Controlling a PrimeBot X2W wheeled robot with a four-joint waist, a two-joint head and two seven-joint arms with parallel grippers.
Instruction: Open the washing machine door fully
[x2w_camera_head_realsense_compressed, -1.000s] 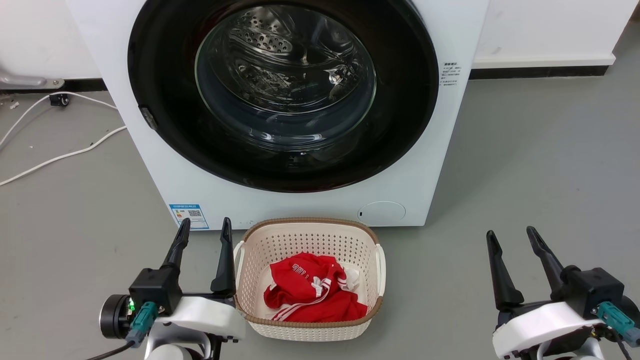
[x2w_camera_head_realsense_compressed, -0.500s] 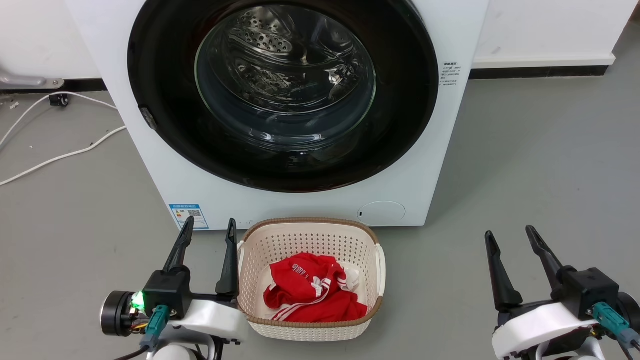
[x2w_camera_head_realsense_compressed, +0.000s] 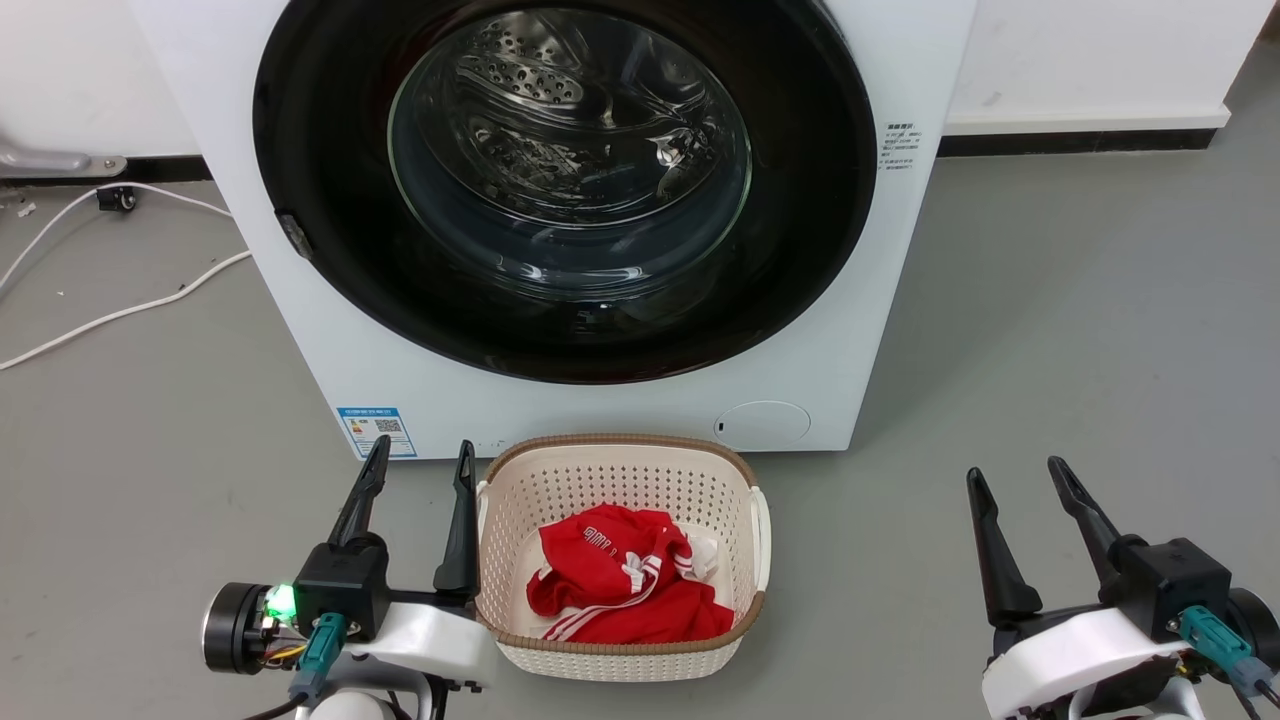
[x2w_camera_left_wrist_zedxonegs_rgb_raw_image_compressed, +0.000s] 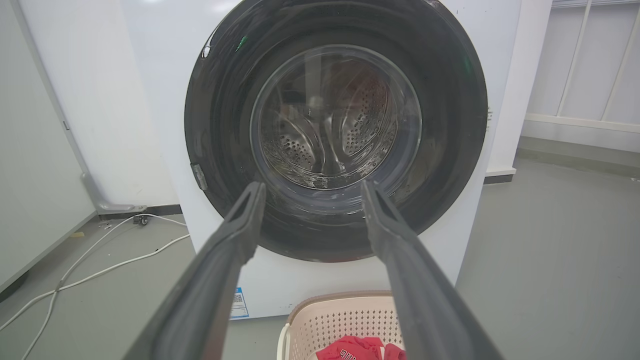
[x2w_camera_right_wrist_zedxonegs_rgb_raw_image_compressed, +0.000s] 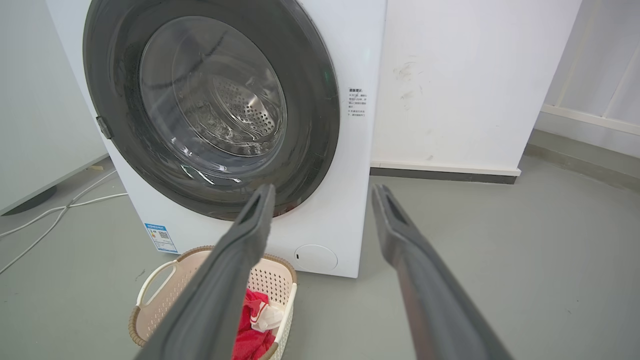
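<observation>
left gripper (x2w_camera_head_realsense_compressed: 422, 445) lower left: beside the basket (x2w_camera_head_realsense_compressed: 620, 441), fingers spread, empty | door (x2w_camera_head_realsense_compressed: 560, 190) upper centre: shut flush on the washer (x2w_camera_head_realsense_compressed: 600, 410), faces the robot, round, no long axis, opening not begun | right gripper (x2w_camera_head_realsense_compressed: 1013, 468) lower right: barely moved, spread, empty

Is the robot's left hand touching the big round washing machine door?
Apart. In the head view the left gripper has its fingertips low beside the basket, with a strip of the white washing machine between them and the door.
</observation>
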